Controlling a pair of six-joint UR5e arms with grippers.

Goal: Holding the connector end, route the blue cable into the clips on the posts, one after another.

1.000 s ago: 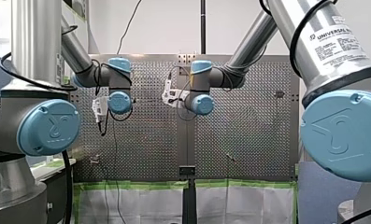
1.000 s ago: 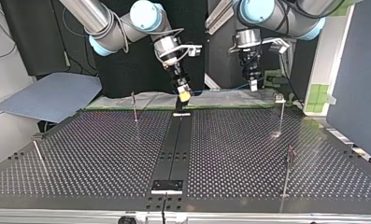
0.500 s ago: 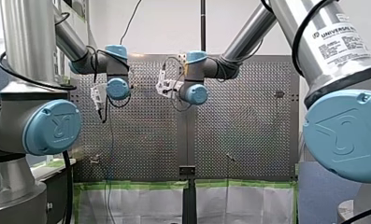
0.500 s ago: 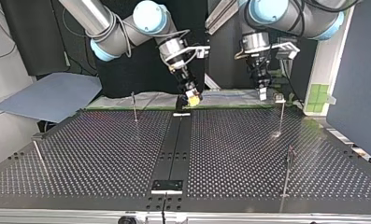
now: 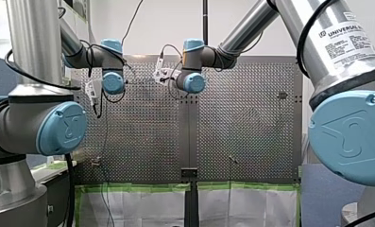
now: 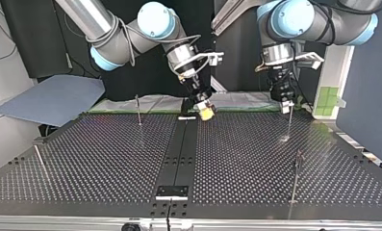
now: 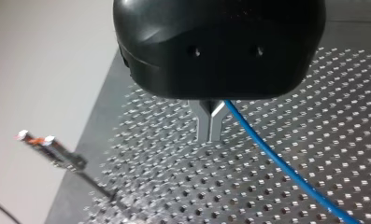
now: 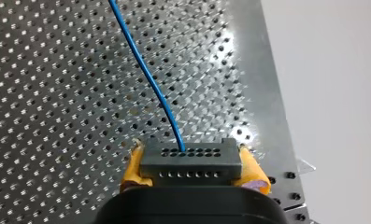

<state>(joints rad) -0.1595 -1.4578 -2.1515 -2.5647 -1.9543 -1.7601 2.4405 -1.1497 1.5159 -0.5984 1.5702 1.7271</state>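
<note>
My right gripper clamps the grey connector near the perforated table's edge, while my left gripper pinches the blue cable in closed fingers.

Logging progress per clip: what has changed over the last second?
In the top view both grippers swung toward the view's right and nearer the camera: my right gripper, shut on the connector, past the dark centre strip; my left gripper up to the far right post. The posts stayed put.

"UNIVERSAL" | label on my right arm (fine print unreadable)
</note>
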